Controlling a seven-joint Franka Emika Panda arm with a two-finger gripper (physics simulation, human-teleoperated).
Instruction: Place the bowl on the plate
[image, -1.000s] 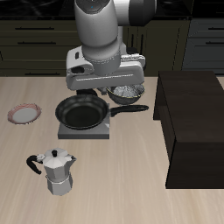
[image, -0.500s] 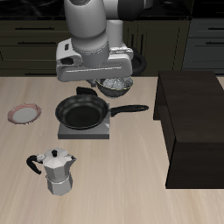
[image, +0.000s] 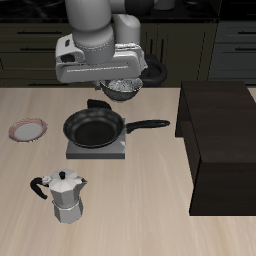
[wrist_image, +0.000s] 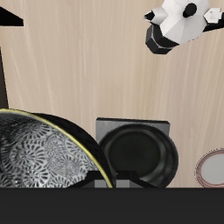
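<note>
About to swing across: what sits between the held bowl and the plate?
In the exterior view the frying pan on its grey burner lies partly under that path; past it, bare table reaches the plate. The gripper holds the bowl above pan height.

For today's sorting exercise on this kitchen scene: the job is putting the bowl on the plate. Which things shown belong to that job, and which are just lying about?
Belong to the job:
- the bowl, held up above the table under the arm
- the plate, near the table's edge
- the gripper carrying the bowl

Just lying about:
- the frying pan on its grey stove base
- the moka pot
- the dark cabinet
</note>
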